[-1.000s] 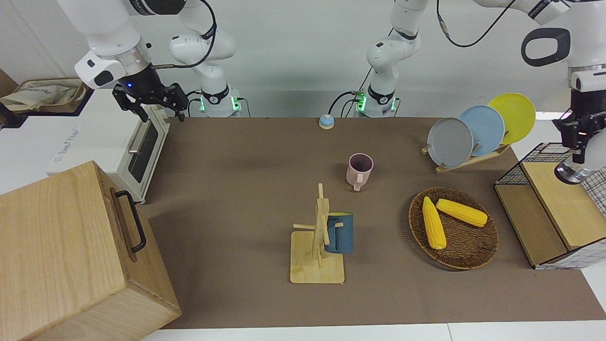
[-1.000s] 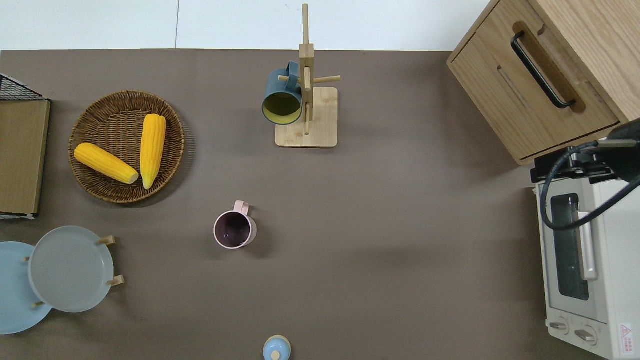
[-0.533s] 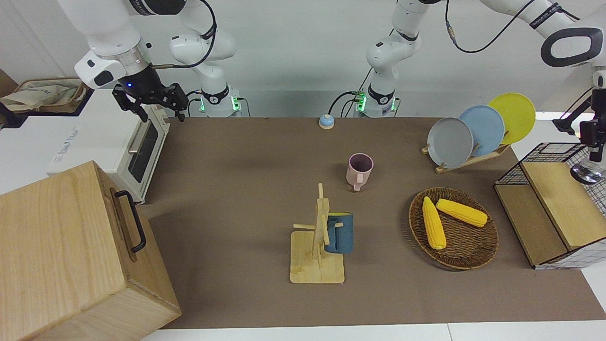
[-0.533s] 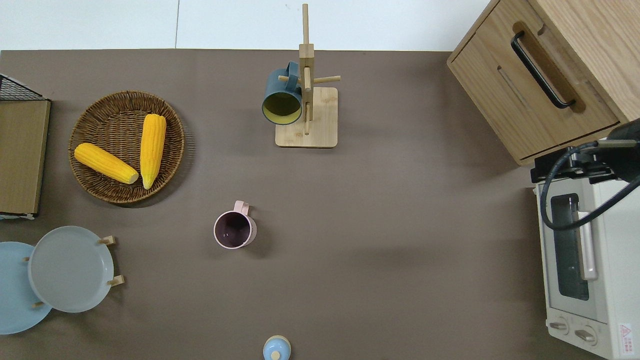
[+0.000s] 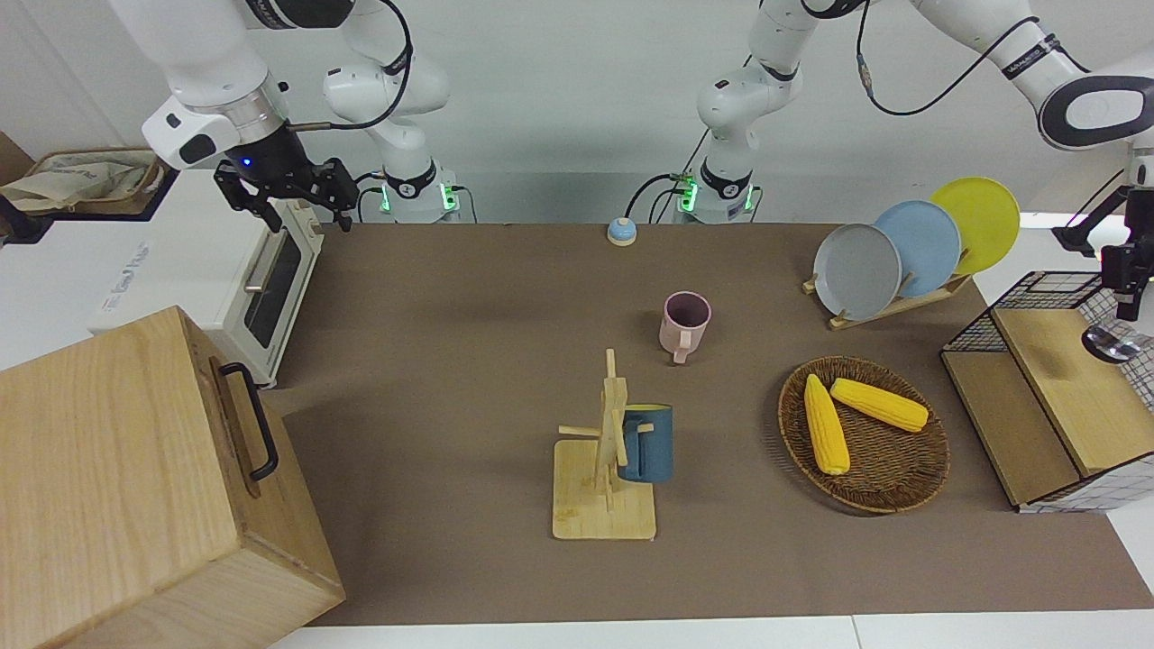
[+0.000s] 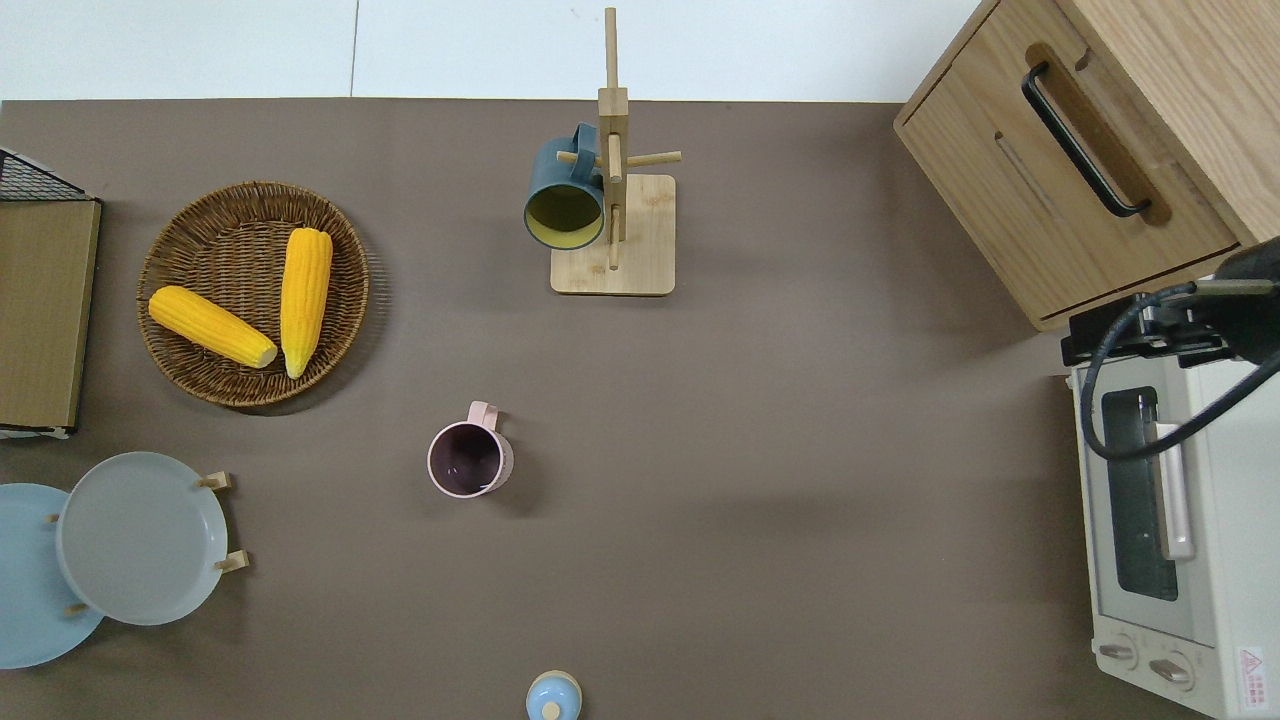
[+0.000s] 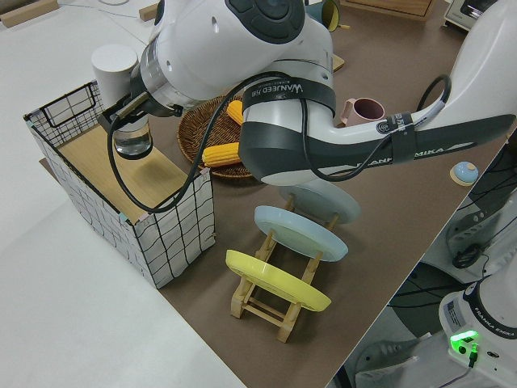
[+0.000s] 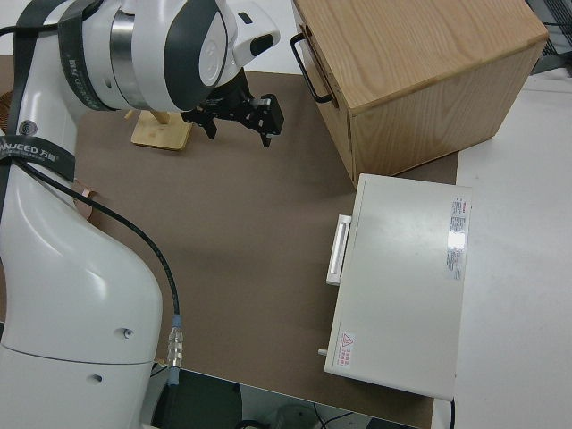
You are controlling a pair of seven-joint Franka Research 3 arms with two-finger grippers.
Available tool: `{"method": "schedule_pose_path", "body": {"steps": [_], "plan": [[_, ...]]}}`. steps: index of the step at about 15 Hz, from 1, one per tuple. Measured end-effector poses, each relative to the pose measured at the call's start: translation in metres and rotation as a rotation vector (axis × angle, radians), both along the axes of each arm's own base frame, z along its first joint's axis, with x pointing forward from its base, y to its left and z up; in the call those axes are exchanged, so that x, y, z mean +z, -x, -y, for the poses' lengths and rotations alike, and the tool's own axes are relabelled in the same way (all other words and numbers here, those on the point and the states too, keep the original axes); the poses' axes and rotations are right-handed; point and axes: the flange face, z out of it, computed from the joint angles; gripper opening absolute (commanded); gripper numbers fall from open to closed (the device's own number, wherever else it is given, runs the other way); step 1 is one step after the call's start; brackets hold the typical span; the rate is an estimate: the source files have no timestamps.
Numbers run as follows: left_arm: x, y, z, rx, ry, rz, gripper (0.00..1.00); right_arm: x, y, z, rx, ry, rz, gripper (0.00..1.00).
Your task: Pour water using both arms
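My left gripper (image 7: 128, 123) (image 5: 1123, 305) is shut around a white container with a clear lower part. It holds the container upright, a little above the wooden shelf inside the wire basket (image 7: 174, 214) (image 5: 1037, 293) at the left arm's end of the table. I cannot tell whether there is water in the container. A pink mug (image 5: 685, 324) (image 6: 468, 459) stands upright mid-table, with nothing in it that I can see. The right arm is parked, its gripper (image 5: 290, 204) (image 8: 239, 122) open.
A blue mug (image 5: 647, 442) hangs on a wooden mug tree (image 6: 612, 235). Near the wire basket are a wicker basket (image 5: 911, 469) with two corn cobs and a plate rack (image 5: 897, 302). A toaster oven (image 6: 1160, 520) and a wooden cabinet (image 6: 1070, 150) stand at the right arm's end.
The left arm has swung outward toward its end of the table, carrying the container with it over the basket's shelf. The right arm has not moved.
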Motion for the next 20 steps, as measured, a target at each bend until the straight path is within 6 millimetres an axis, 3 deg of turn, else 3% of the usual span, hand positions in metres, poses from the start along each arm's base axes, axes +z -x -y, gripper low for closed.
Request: {"method": "schedule_pose_path", "body": {"steps": [8, 17, 18, 20], "plan": [[-0.037, -0.007, -0.006, -0.018, 0.032, -0.068, 0.0, 0.0, 0.0, 0.0, 0.0, 0.0, 0.0, 0.99], [-0.056, -0.009, -0.017, -0.053, 0.006, -0.092, 0.02, 0.0, 0.0, 0.0, 0.0, 0.0, 0.0, 0.99], [-0.056, -0.009, -0.017, -0.055, 0.004, -0.092, 0.15, 0.0, 0.0, 0.0, 0.0, 0.0, 0.0, 0.99], [-0.056, -0.01, -0.017, -0.06, -0.001, -0.092, 1.0, 0.0, 0.0, 0.0, 0.0, 0.0, 0.0, 0.99]]}}
